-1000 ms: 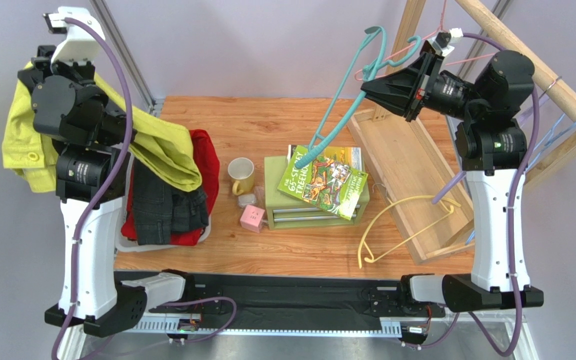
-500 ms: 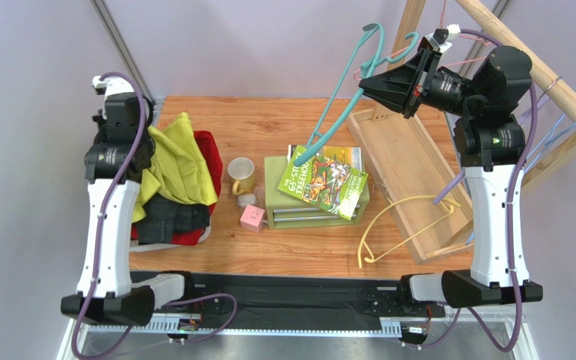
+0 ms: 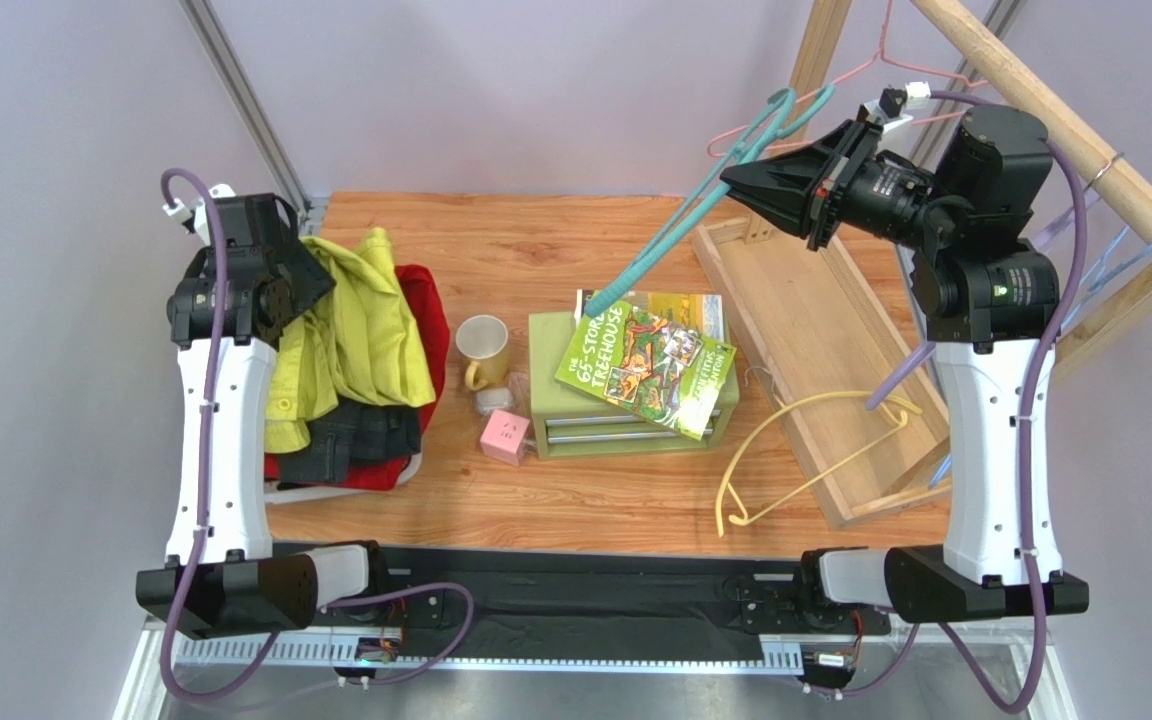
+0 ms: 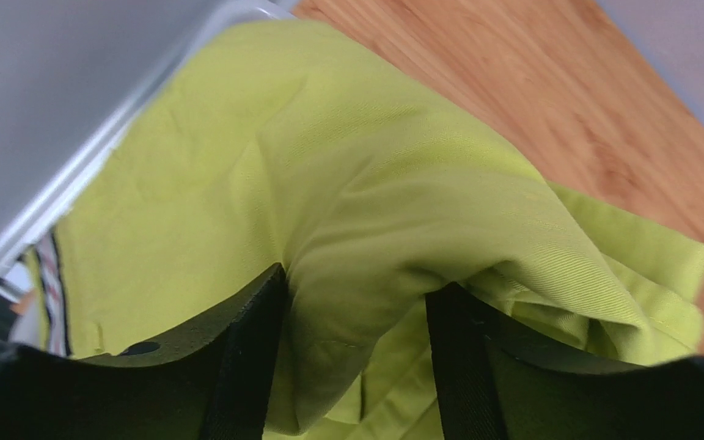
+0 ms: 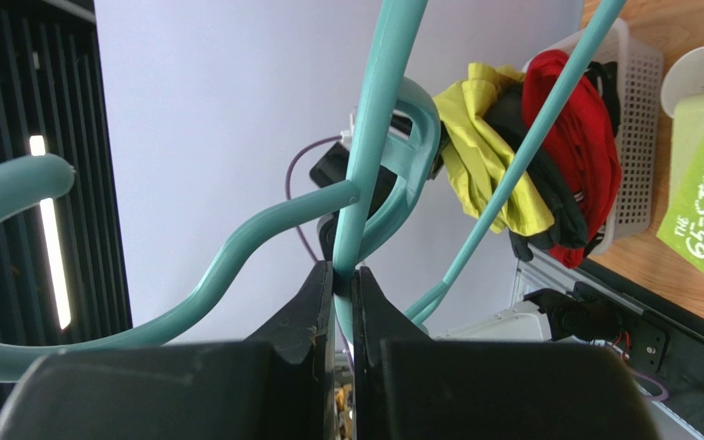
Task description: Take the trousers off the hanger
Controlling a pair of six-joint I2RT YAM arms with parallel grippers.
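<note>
The yellow-green trousers (image 3: 364,323) lie on top of a pile of red trousers (image 3: 417,300) and black trousers (image 3: 357,435) in a white basket (image 3: 399,474) at the left. My left gripper (image 3: 297,285) is low over the pile. In the left wrist view (image 4: 354,302) its jaws stand apart, with a fold of yellow-green cloth (image 4: 374,183) between them. My right gripper (image 3: 736,177) is shut on the bare teal hanger (image 3: 683,228), held tilted in the air at the back right. The pinch shows in the right wrist view (image 5: 345,270) on the hanger's stem (image 5: 374,137).
A mug (image 3: 483,350), a pink cube (image 3: 506,437) and a green box (image 3: 567,428) with a book (image 3: 645,357) on it sit mid-table. A wooden tray (image 3: 823,345) with a yellow hanger (image 3: 808,450) lies at the right. A wooden rack (image 3: 1078,135) carries pink (image 3: 778,128) and blue (image 3: 1138,255) hangers.
My left arm came down from high up with the yellow-green trousers, which now rest on the basket pile. My right gripper turned the teal hanger nearly edge-on, its low end still over the book's corner in view.
</note>
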